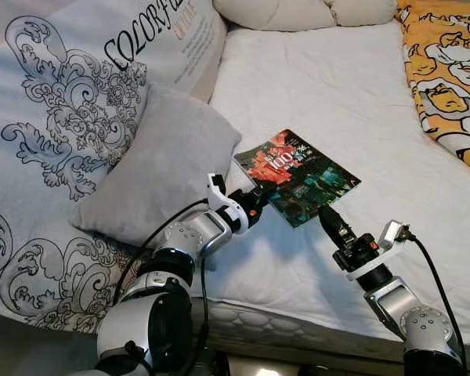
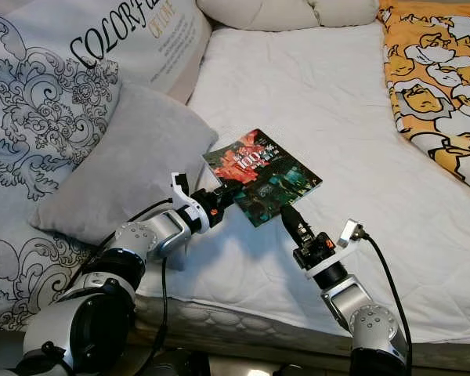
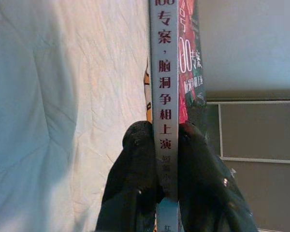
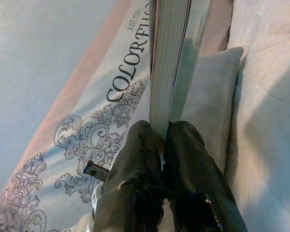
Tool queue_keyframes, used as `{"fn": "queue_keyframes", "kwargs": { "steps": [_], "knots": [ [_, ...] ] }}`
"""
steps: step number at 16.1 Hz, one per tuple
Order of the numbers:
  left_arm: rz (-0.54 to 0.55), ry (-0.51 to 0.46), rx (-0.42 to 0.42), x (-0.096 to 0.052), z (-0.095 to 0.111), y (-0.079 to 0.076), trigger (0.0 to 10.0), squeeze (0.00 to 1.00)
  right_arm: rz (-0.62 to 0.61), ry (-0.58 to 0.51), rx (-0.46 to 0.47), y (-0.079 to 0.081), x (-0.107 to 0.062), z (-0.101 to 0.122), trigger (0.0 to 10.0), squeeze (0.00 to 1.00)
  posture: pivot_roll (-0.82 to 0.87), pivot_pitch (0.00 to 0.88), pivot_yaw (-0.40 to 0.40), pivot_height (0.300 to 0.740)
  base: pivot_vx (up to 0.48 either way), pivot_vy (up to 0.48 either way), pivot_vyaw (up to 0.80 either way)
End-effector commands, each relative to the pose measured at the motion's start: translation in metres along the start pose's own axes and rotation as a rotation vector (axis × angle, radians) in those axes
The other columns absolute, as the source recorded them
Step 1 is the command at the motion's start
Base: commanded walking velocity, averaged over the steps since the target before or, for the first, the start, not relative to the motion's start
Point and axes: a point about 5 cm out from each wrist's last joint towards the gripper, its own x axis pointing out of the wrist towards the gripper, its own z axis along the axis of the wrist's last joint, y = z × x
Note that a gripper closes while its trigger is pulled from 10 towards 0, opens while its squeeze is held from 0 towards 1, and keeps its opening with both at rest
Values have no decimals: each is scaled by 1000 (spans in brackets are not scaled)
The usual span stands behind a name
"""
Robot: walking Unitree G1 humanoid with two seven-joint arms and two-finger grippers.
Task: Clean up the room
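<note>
Our left end effector [image 1: 260, 197] clamped on the book's [image 1: 298, 176] spine edge, our right end effector [image 1: 327, 213] pinching its page edge, book held just above the white bed [image 1: 352, 102], grey pillow [image 1: 164, 164] beside it

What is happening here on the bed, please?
The robot holds a book over the white bed with both arms. The left gripper is shut on the spine edge, and the right gripper is shut on the page edge. A grey pillow lies beside it on the patterned duvet.
</note>
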Motion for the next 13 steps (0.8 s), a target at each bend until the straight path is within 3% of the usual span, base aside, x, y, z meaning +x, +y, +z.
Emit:
{"fn": "queue_keyframes", "kwargs": {
  "steps": [1, 2, 3, 4, 5, 6, 8, 9, 13],
  "knots": [
    [-22, 32, 24, 10, -10, -9, 0, 0, 40, 0, -37, 8, 6, 4, 0, 0, -103, 35, 97, 740, 0, 0, 0],
    [-23, 31, 28, 10, -10, -10, 0, 0, 39, 1, -39, 8, 6, 5, 0, 0, -103, 35, 98, 740, 0, 0, 0],
    [-22, 28, 63, 10, -8, -11, 0, 0, 16, 7, -64, 7, 6, 5, 745, 0, -103, 35, 98, 740, 0, 0, 0],
    [-21, 13, 115, 10, -2, -13, 0, 0, -11, 13, -83, 5, 6, 5, 10000, 0, -107, 36, 101, 740, 0, 0, 0],
    [-25, -6, 151, 9, 6, -18, 0, 0, -28, 11, -80, 3, 5, 5, 10000, 835, -108, 37, 100, 740, 0, 0, 0],
    [-24, -11, 179, 9, 10, -20, 0, 0, -45, 7, -80, 2, 3, 6, 10000, 1000, -109, 38, 100, 740, 0, 0, 0],
    [-13, -15, 316, 6, 26, -26, 0, 0, -122, -6, -114, -5, -10, 14, 10000, 1000, -113, 41, 97, 740, 0, 0, 0],
    [-11, -17, 336, 5, 32, -28, 0, 0, -147, -10, -135, -7, -17, 18, 10000, 1000, -115, 41, 96, 740, 0, 0, 0],
    [39, 75, 512, 3, 35, -25, 0, 0, -201, 27, -216, -6, -36, 26, 10000, 1000, -135, 48, 96, 740, 0, 0, 0]
  ]
}}
